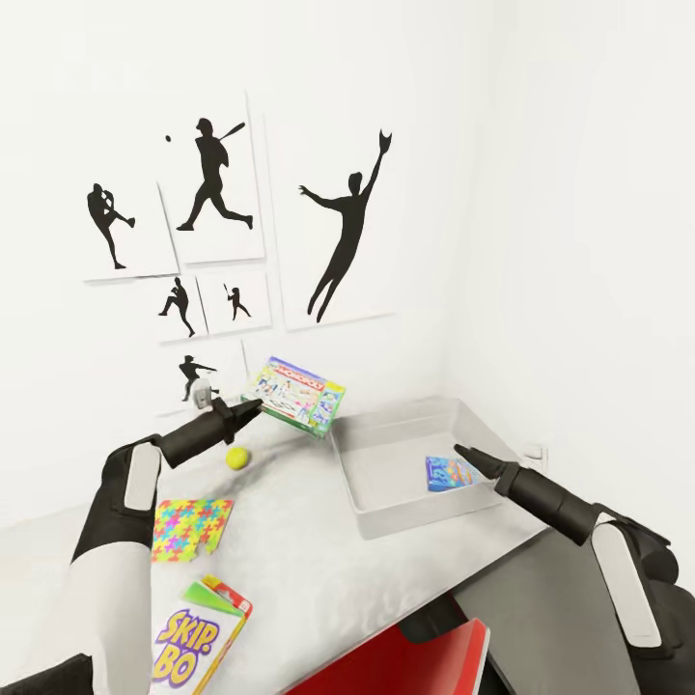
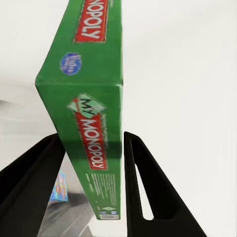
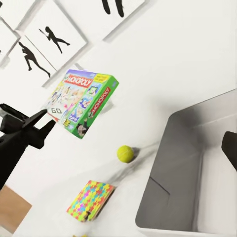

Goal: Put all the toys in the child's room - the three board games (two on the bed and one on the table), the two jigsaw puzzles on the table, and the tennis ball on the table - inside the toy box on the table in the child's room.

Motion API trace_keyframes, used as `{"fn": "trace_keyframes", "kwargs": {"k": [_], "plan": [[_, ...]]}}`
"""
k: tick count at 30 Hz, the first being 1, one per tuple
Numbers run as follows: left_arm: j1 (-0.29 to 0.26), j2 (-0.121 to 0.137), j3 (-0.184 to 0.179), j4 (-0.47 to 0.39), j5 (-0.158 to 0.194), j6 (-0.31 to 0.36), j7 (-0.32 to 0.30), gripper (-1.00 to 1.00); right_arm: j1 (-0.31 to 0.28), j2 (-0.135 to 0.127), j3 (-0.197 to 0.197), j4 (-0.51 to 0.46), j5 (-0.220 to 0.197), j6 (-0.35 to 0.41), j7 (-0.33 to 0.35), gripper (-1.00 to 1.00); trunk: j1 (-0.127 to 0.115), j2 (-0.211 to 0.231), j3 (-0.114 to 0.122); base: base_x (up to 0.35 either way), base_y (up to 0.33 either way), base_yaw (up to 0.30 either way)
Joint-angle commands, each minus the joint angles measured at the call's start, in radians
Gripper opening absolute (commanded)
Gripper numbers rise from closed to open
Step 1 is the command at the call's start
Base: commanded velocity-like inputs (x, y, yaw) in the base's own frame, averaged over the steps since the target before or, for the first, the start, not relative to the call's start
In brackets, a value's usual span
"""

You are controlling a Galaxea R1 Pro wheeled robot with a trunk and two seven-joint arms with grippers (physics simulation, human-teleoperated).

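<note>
While your left gripper [image 1: 253, 409] pinches the Monopoly box [image 1: 295, 394] in the air beside the tray's [image 1: 386, 502] ten o'clock corner, carry it over the middle before lowering. Your right gripper [image 1: 461, 451] hovers over the blue game [image 1: 450, 473] inside; its opening isn't visible.

Skip-Bo box [image 1: 198, 642] cut by the frame's edge; Monopoly box [image 2: 94, 98] top cropped.

Kid's room, home: white walls w/ baseball silhouette prints [image 1: 217, 179]; desk [image 1: 319, 569] in the corner w/ Monopoly box [image 1: 294, 394], Skip-Bo game [image 1: 198, 642], puzzles [image 1: 190, 528], tennis ball [image 1: 237, 458], toy box [image 1: 386, 521].
</note>
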Motion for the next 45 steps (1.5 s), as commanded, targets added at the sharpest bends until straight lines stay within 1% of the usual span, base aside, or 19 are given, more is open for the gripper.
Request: {"fn": "trace_keyframes", "kwargs": {"k": [1, 5, 7, 8, 10, 11, 12, 16, 19, 22, 24, 26, 27, 29, 30, 33, 36, 40, 45], "plan": [[-0.006, -0.013, 0.004, 0.0, -0.01, 0.001, 0.002, -1.0, 0.0, 0.0, -0.004, 0.0, -0.003, 0.006, 0.007, 1.0, 0.0, -0.001, -0.001, 0.0, 0.0, 0.0], [-0.027, -0.094, 0.002, 0.003, -0.012, -0.009, 0.094, -1.0, 0.001, -0.003, -0.021, 0.0, -0.003, 0.006, 0.026, 1.0, 0.0, -0.001, -0.001, 0.0, 0.0, 0.0], [-0.031, -0.116, -0.01, 0.008, -0.01, -0.031, 0.135, -1.0, 0.002, -0.005, -0.032, 0.0, -0.006, 0.006, 0.031, 1.0, 0.0, -0.001, -0.001, 0.0, 0.0, 0.0], [-0.033, -0.126, -0.031, 0.011, -0.008, -0.053, 0.16, -1.0, 0.005, -0.005, -0.042, -0.001, -0.007, 0.006, 0.035, 1.0, 0.0, -0.001, -0.001, 0.0, 0.0, 0.0], [-0.034, -0.137, -0.117, 0.021, -0.004, -0.104, 0.203, -1.0, 0.017, -0.013, -0.077, -0.001, -0.007, 0.006, 0.058, 1.0, 0.0, -0.001, -0.001, 0.0, 0.0, 0.0], [-0.035, -0.137, -0.163, 0.041, 0.001, -0.131, 0.219, -1.0, 0.025, -0.019, -0.1, -0.001, -0.008, 0.006, 0.078, 1.0, 0.0, -0.001, -0.001, 0.0, 0.0, 0.0], [-0.035, -0.137, -0.181, 0.056, 0.007, -0.145, 0.225, -1.0, 0.029, -0.021, -0.111, -0.001, -0.007, 0.006, 0.091, 1.0, 0.0, -0.001, -0.001, 0.0, 0.0, 0.0], [-0.035, -0.137, -0.214, 0.095, 0.05, -0.197, 0.245, -1.0, 0.037, -0.025, -0.141, 0.0, -0.006, 0.006, 0.114, 1.0, 0.0, -0.001, -0.001, 0.0, 0.0, 0.0], [-0.035, -0.137, -0.24, 0.135, 0.06, -0.227, 0.267, -1.0, 0.039, -0.026, -0.147, 0.0, -0.006, 0.006, 0.117, 1.0, 0.0, -0.001, -0.001, 0.0, 0.0, 0.0], [-0.035, -0.137, -0.276, 0.187, 0.064, -0.284, 0.28, -1.0, 0.039, -0.027, -0.149, 0.0, -0.006, 0.006, 0.121, 1.0, 0.0, -0.001, -0.001, 0.0, 0.0, 0.0], [-0.035, -0.137, -0.296, 0.209, 0.071, -0.305, 0.282, -1.0, 0.039, -0.028, -0.149, 0.0, -0.006, 0.006, 0.121, 1.0, 0.0, -0.001, -0.001, 0.0, 0.0, 0.0], [-0.035, -0.137, -0.318, 0.223, 0.093, -0.317, 0.284, -1.0, 0.039, -0.028, -0.15, 0.0, -0.007, 0.006, 0.121, 1.0, 0.0, -0.001, -0.001, 0.0, 0.0, 0.0], [-0.035, -0.137, -0.338, 0.228, 0.114, -0.321, 0.285, -1.0, 0.039, -0.028, -0.15, 0.0, -0.007, 0.006, 0.122, 1.0, 0.0, -0.001, -0.001, 0.0, 0.0, 0.0], [-0.035, -0.137, -0.391, 0.233, 0.163, -0.326, 0.285, -1.0, 0.039, -0.028, -0.151, 0.0, -0.008, 0.006, 0.122, 1.0, 0.0, -0.001, -0.002, 0.0, 0.0, 0.0], [-0.035, -0.137, -0.406, 0.234, 0.175, -0.326, 0.286, -1.0, 0.039, -0.028, -0.151, 0.0, -0.008, 0.006, 0.122, 1.0, 0.0, -0.001, -0.002, 0.0, 0.0, 0.0], [-0.035, -0.137, -0.487, 0.235, 0.233, -0.328, 0.286, -1.0, 0.039, -0.033, -0.15, 0.0, -0.008, 0.006, 0.122, 1.0, 0.0, -0.001, -0.003, 0.0, 0.0, 0.0], [-0.035, -0.137, -0.52, 0.235, 0.255, -0.329, 0.287, -1.0, 0.039, -0.037, -0.15, 0.0, -0.008, 0.011, 0.122, 1.0, 0.0, -0.001, -0.004, 0.0, 0.0, 0.0], [-0.035, -0.137, -0.535, 0.234, 0.264, -0.328, 0.292, -1.0, 0.039, -0.04, -0.151, 0.0, -0.008, 0.022, 0.123, 1.0, 0.0, -0.001, -0.005, 0.0, 0.0, 0.0], [-0.035, -0.137, -0.544, 0.235, 0.266, -0.329, 0.357, -1.0, 0.039, -0.04, -0.157, 0.0, -0.008, 0.026, 0.123, 1.0, 0.0, -0.001, -0.008, 0.0, 0.0, 0.0]]}}
